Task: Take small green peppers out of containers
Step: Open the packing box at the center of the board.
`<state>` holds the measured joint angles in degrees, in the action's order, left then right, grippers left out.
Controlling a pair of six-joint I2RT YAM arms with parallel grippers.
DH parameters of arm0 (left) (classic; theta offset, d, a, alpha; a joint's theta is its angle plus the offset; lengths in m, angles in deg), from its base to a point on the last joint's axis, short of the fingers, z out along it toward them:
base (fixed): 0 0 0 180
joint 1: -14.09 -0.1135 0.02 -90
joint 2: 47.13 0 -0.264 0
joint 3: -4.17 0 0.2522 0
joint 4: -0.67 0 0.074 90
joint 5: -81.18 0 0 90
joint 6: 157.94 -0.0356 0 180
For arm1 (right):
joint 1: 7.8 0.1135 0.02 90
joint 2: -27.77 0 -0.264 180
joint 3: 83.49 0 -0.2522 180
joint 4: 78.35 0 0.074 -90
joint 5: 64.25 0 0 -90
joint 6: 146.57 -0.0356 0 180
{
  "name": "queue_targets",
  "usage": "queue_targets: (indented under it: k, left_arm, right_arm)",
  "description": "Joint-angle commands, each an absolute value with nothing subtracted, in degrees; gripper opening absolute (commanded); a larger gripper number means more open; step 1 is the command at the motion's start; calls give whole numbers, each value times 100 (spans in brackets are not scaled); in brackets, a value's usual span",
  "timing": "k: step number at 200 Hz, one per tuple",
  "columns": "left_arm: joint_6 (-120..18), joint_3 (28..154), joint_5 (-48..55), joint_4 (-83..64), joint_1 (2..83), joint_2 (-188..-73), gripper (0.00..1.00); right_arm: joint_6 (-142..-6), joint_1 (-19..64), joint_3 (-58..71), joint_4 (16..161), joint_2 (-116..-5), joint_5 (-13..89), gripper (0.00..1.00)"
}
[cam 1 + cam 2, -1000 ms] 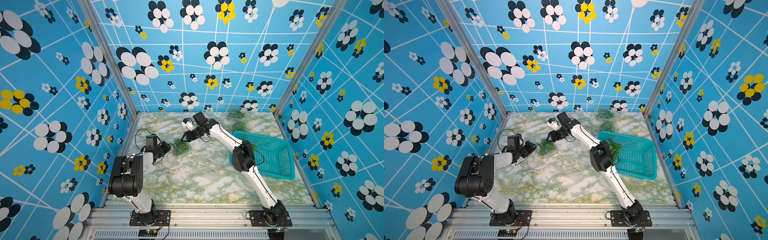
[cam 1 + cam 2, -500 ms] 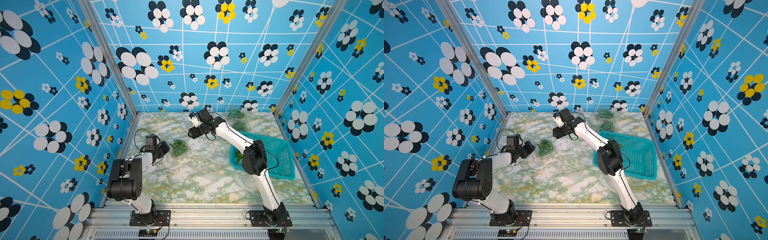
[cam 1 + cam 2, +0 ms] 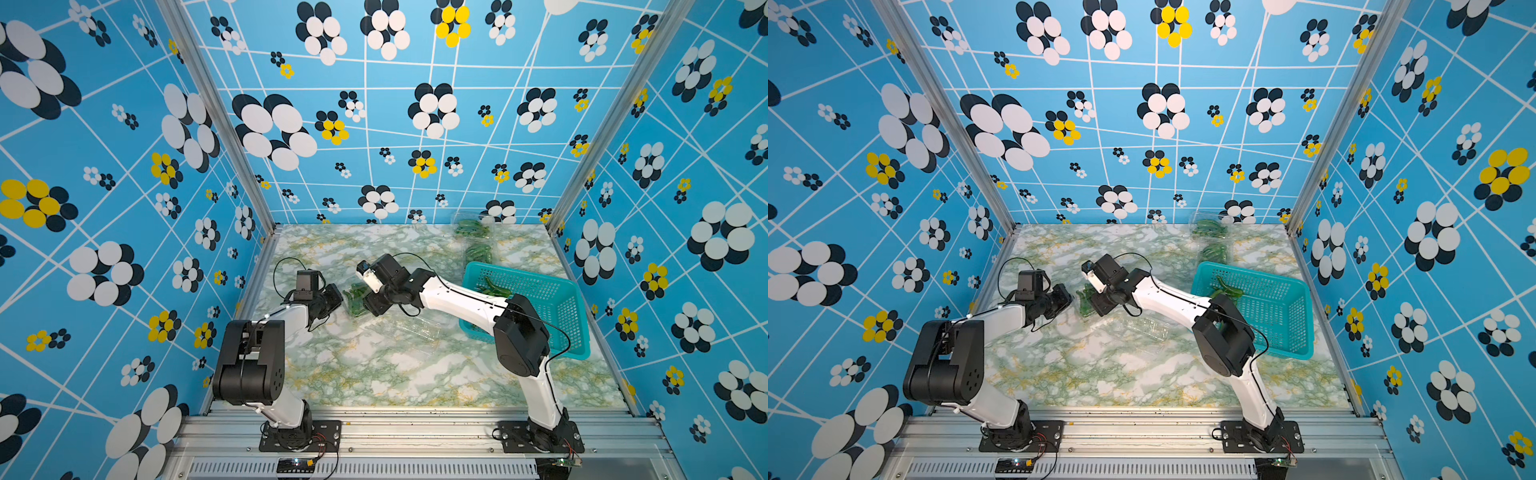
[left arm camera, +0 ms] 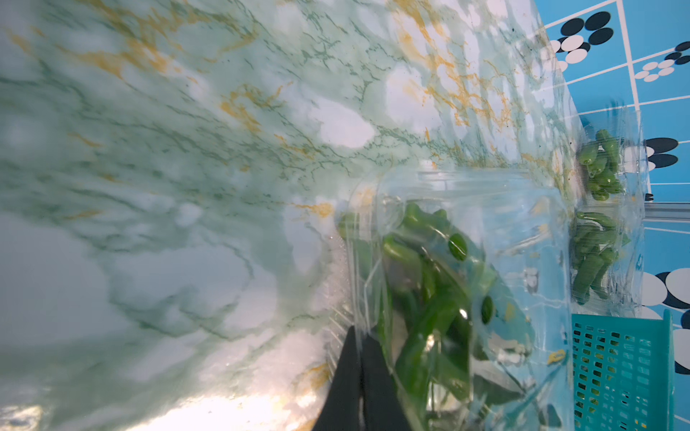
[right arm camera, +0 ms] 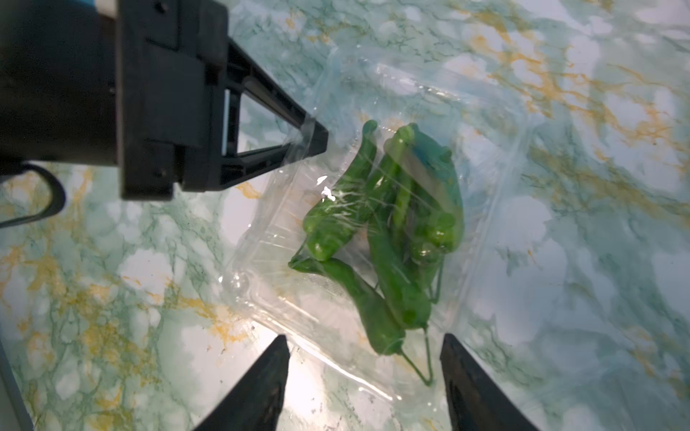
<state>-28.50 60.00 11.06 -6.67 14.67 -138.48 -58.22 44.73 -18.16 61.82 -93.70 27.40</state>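
Note:
A clear clamshell container (image 5: 496,156) lies on the marble table, its lid flap spread out, with a bunch of small green peppers (image 5: 392,231) in it. My left gripper (image 4: 360,336) is shut on that container's thin edge; the right wrist view shows its tip (image 5: 317,138) pinching the plastic. My right gripper (image 5: 365,337) stands open just above the container's near side, a pepper stem between its fingers, touching nothing. In both top views the two grippers (image 3: 336,297) (image 3: 374,307) meet over this container (image 3: 355,299) at the table's left middle.
Two more closed containers with peppers (image 3: 471,226) (image 3: 478,251) stand at the back right. A teal basket (image 3: 540,299) with some peppers sits on the right. An empty clear container (image 3: 415,328) lies near the right forearm. Patterned walls enclose three sides.
My right gripper swung from the back of the table toward the front over the container. My left gripper closed on the container's edge and has stayed there.

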Motion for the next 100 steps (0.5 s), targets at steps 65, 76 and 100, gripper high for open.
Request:
queue_targets:
  k: [65,76,100]
  left_arm:
    - [-3010,6091,946,-663,1550,-13890,6]
    - [-3009,6091,963,-660,1550,-13899,6]
    - [-3013,6102,963,-667,1559,-13896,6]
  right_arm:
    - [-5775,4755,-2584,6518,-10174,2327,67]
    - [-5793,4781,-2724,6510,-10279,2262,67]
    - [-5881,4870,-2944,6501,-10493,2105,67]
